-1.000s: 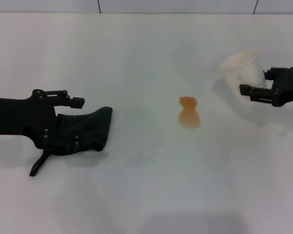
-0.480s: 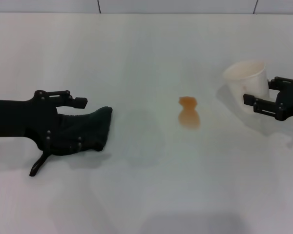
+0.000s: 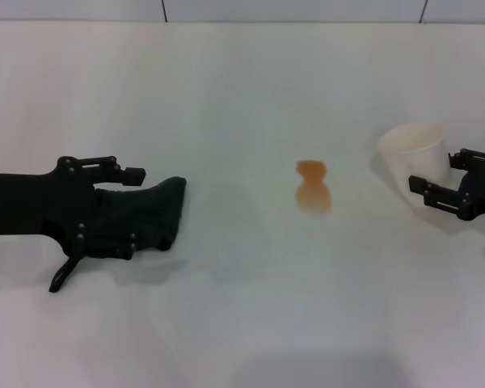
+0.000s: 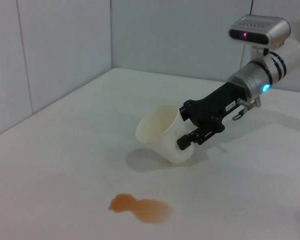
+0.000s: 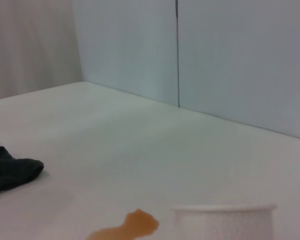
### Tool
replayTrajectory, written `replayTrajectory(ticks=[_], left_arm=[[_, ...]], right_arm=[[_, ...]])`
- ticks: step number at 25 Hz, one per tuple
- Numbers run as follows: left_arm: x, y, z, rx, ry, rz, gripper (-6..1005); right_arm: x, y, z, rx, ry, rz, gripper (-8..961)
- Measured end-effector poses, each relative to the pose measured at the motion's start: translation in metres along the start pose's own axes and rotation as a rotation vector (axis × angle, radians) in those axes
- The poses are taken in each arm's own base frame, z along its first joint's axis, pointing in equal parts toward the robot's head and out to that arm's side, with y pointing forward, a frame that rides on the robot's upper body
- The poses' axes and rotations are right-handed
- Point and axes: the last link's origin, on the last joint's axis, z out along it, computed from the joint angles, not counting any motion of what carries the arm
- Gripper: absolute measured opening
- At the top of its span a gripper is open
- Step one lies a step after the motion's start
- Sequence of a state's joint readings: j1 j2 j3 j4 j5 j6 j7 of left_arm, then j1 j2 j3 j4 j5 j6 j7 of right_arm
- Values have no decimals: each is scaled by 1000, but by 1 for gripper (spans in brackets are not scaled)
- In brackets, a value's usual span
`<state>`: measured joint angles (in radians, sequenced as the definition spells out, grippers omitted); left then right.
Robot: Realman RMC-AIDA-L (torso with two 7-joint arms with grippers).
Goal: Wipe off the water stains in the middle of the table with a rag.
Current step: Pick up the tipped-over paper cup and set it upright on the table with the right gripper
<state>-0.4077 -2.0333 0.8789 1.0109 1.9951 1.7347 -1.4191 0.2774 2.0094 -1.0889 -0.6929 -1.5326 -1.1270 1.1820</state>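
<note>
While tilted in the closed right hand, white paper cup, contents unseen; left hand open near rag.

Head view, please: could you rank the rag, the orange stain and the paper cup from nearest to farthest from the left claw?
1. The rag, on the robot's left, is right at the left claw.
2. The orange stain sits mid-table.
3. The paper cup, far right, is held in the right claw.
</note>
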Motion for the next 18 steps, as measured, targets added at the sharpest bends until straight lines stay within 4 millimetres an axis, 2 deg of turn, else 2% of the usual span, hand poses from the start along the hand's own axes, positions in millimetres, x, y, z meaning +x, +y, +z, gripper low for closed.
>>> replayTrajectory(ticks=[18], left_arm=[[0, 2, 1, -11, 4, -8, 877]], right_arm=[[13, 6, -7, -3, 17, -1, 606]])
